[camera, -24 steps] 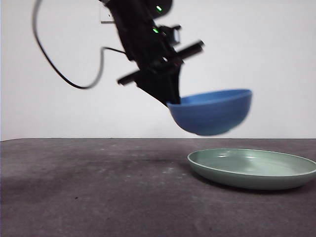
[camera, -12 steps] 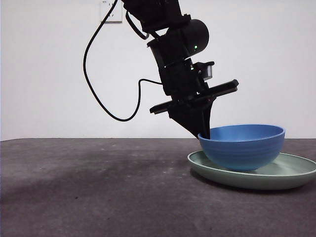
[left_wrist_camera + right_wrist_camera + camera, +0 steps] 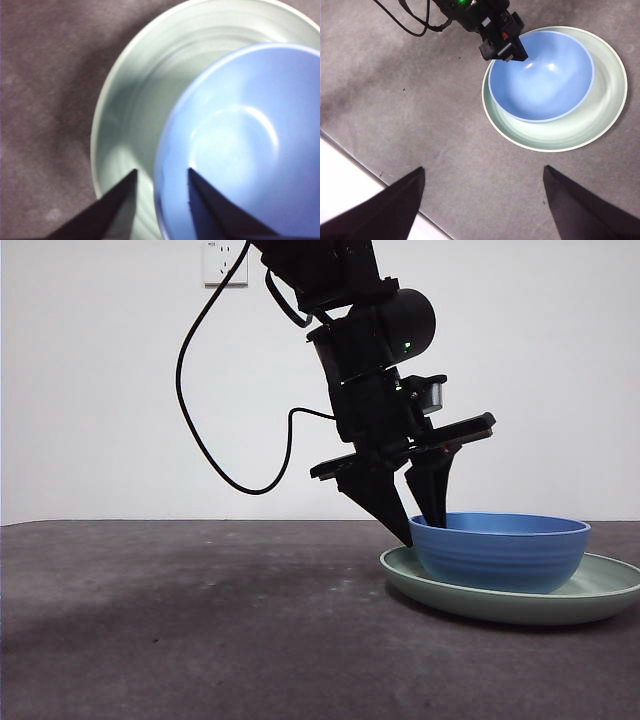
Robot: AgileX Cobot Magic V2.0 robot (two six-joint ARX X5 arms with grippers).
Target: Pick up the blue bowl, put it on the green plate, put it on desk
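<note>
The blue bowl (image 3: pixel 500 555) sits upright in the green plate (image 3: pixel 610 590), toward its left side, on the desk (image 3: pixel 200 620). My left gripper (image 3: pixel 422 530) is open, its two jaws straddling the bowl's left rim, one outside and one inside. The left wrist view shows the bowl (image 3: pixel 250 135) in the plate (image 3: pixel 135 100) with the rim between the jaws of my left gripper (image 3: pixel 160 172). My right gripper (image 3: pixel 483 167) is open and empty, high above the desk, looking down on the bowl (image 3: pixel 542 75), the plate (image 3: pixel 605 105) and my left gripper (image 3: pixel 502 47).
A black cable (image 3: pixel 215 440) hangs from the left arm over the desk. A white wall socket (image 3: pixel 225 262) is on the back wall. The desk's edge (image 3: pixel 370 172) runs near the right gripper's left jaw.
The bowl came down and right from the air onto the plate. The left gripper's jaws have opened and let go of the rim, and the bowl has settled flat.
</note>
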